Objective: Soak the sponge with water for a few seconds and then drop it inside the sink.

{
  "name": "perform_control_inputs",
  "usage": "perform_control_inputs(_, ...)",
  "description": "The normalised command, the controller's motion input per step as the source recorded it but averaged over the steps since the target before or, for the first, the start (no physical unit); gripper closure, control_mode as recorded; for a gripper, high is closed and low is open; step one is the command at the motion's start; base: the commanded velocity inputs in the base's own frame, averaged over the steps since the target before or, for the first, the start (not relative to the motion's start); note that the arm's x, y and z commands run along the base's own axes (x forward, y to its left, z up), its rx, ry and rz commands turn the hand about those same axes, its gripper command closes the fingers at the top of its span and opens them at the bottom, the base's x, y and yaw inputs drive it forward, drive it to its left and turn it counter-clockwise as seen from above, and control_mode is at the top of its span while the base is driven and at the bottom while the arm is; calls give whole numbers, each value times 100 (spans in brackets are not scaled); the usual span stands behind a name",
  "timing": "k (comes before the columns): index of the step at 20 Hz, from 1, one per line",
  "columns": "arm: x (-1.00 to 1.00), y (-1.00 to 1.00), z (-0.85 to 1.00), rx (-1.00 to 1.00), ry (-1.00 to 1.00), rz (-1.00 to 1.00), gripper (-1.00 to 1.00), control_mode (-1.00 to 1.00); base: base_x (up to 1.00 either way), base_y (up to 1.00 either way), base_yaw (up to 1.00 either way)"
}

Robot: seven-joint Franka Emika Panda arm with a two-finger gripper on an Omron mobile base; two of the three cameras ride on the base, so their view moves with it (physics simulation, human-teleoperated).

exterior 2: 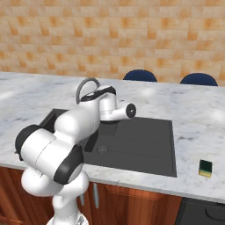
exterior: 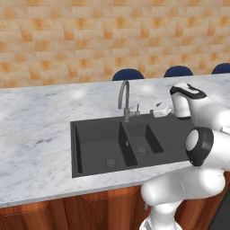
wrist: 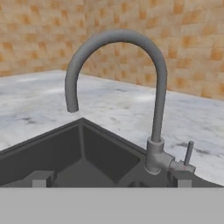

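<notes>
At the counter's near right edge the tiny dark green sponge with a pale rim [exterior 2: 205, 168] lies well apart from the gripper [wrist: 111, 183], whose fingers are spread and empty; beyond, the matte black double-basin sink [exterior 2: 145, 165] and grey arched faucet [wrist: 155, 87] run no water, so swinging left risks clipping the spout

The sponge [exterior 2: 205, 168], dark green with a yellow edge, lies flat near the counter's front edge, right of the black double-basin sink [exterior 2: 145, 154].
</notes>
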Motion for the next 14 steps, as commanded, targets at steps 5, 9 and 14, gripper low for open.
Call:
perform_control_inputs(5, 5, 0, -4, 7, -6, 3, -100, -100, 0, 0, 0)
perform_control_inputs(9, 0, 0, 0, 7, -4, 3, -100, -100, 0, 0, 0)
perform_control_inputs(14, 4, 0, 0, 2, 1, 1, -100, -100, 0, 0, 0)
